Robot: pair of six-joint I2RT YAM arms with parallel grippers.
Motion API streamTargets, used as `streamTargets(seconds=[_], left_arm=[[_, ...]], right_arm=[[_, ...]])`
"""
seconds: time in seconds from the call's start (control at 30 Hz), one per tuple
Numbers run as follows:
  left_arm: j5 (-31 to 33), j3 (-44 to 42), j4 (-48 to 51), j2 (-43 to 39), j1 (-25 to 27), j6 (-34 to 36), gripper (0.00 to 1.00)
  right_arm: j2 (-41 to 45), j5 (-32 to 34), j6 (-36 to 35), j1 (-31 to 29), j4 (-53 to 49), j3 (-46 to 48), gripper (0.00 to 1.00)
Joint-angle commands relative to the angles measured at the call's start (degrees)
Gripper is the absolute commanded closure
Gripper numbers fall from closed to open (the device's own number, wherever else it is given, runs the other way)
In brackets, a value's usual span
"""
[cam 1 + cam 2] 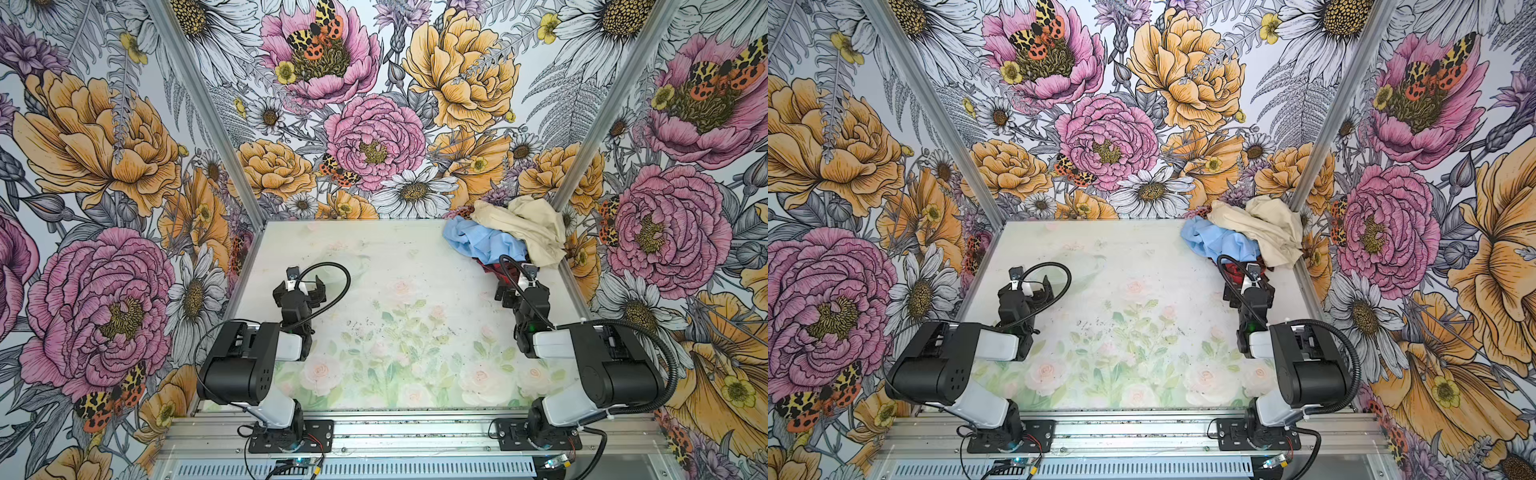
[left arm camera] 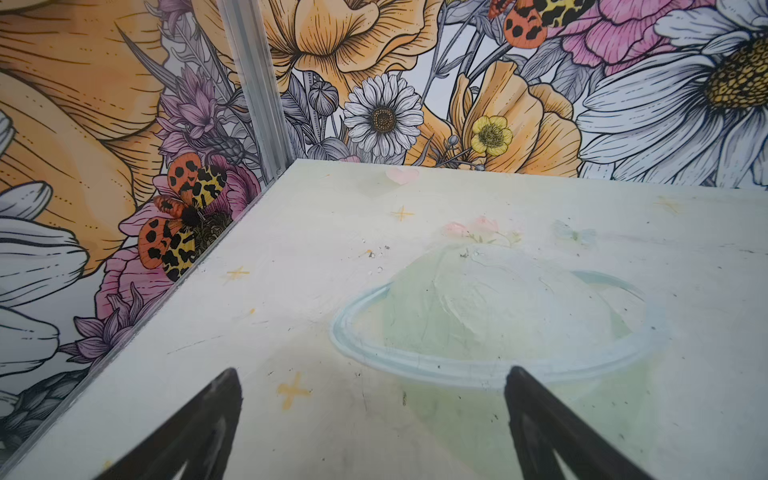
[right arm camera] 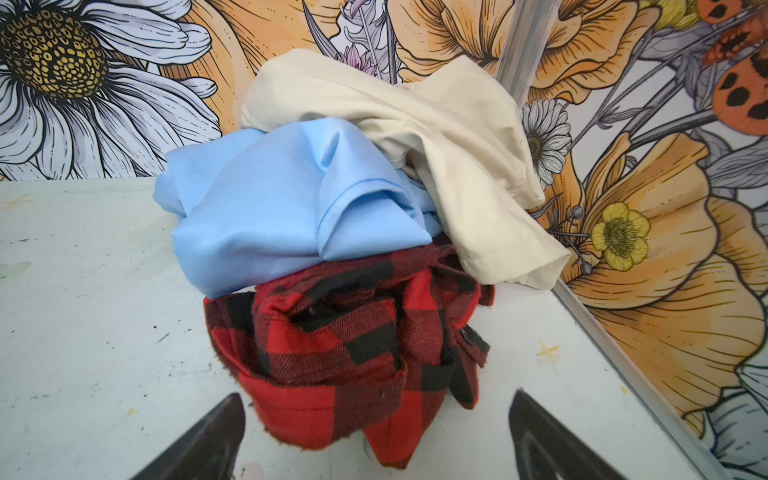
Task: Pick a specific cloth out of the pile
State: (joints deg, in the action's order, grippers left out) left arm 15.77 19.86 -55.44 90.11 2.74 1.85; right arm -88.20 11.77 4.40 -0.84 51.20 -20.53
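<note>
Right end effector (image 3: 376,397), spread wide and empty, faces red-and-black plaid fabric cloth (image 3: 332,345) at frame centre; left end effector (image 2: 372,371) also wide, holding nothing.

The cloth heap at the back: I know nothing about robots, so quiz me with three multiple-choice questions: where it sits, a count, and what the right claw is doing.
1. Where on the table is the pile?
A) near left corner B) far right corner C) centre
2. How many cloths are in it?
A) two B) five C) three
3. The right gripper is:
A) open, holding nothing B) clamped on fabric C) out of sight

Answers:
1 B, it lies in the far right corner in both top views.
2 C, plaid cloth, light blue cloth, beige cloth.
3 A, its jaws stand apart before the plaid cloth.
</note>
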Motion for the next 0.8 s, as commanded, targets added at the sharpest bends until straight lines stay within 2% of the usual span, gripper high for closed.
streamTargets(seconds=[0.0,0.27,0.33,0.4,0.47,0.77], left_arm=[[-1.17,0.99,-0.12,-1.16,-0.59,-0.99,0.01],[-1.76,1.06,0.10,-1.16,-0.83,-1.08,0.01],[-3.34,1.53,1.14,-1.29,-1.93,-1.78,0.01],[-8.47,1.18,0.69,-1.35,-3.71,-2.79,0.01],[-10.34,1.14,0.46,-1.34,-4.33,-2.90,0.01],[-9.79,1.24,0.78,-1.34,-3.95,-2.55,0.01]], right_arm=[[0.05,-0.70,-0.36,-0.30,0.85,-0.98,0.01],[0.05,-0.68,-0.36,-0.30,0.85,-0.92,0.00],[0.05,-0.68,-0.37,-0.30,0.90,-0.97,0.01],[0.05,-0.73,-0.37,-0.31,0.88,-1.00,0.01],[0.07,-0.76,-0.38,-0.30,0.84,-0.96,0.00],[0.14,-0.78,-0.85,-0.56,1.99,-0.34,0.01]])
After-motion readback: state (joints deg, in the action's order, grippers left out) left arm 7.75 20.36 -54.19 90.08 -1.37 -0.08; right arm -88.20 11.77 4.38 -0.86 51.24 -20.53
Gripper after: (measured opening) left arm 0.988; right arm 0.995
